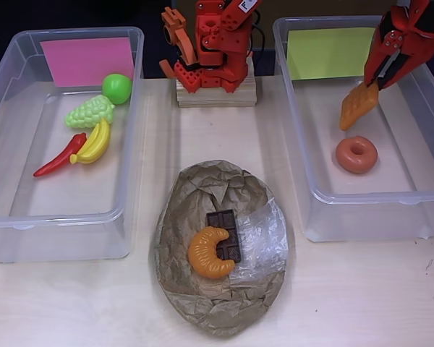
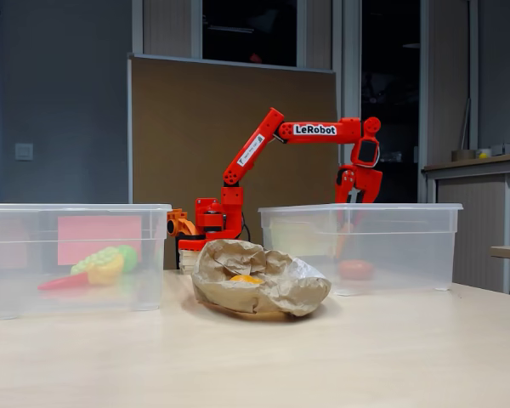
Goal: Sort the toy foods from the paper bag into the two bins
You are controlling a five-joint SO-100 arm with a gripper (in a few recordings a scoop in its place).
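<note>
overhead view: red-orange gripper (image 1: 380, 78) at 2 o'clock; orange waffle (image 1: 358, 105) and orange-brown donut (image 1: 356, 154) in the clear bin (image 1: 304, 181) with a yellow-green note (image 1: 330, 52). at 9 o'clock, pink note (image 1: 87, 60), green apple (image 1: 117, 88), pale green grapes (image 1: 90, 113), yellow bananas (image 1: 94, 142), red chili (image 1: 60, 155). brown crumpled paper bag (image 1: 202, 289) carries an orange croissant (image 1: 210, 252) and dark brown chocolate square (image 1: 224, 230).

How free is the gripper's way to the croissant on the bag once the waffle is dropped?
Probably free. The croissant lies uncovered on the open paper bag, partly over the chocolate square. The gripper holds the waffle over the right bin, whose wall it must clear first.
</note>
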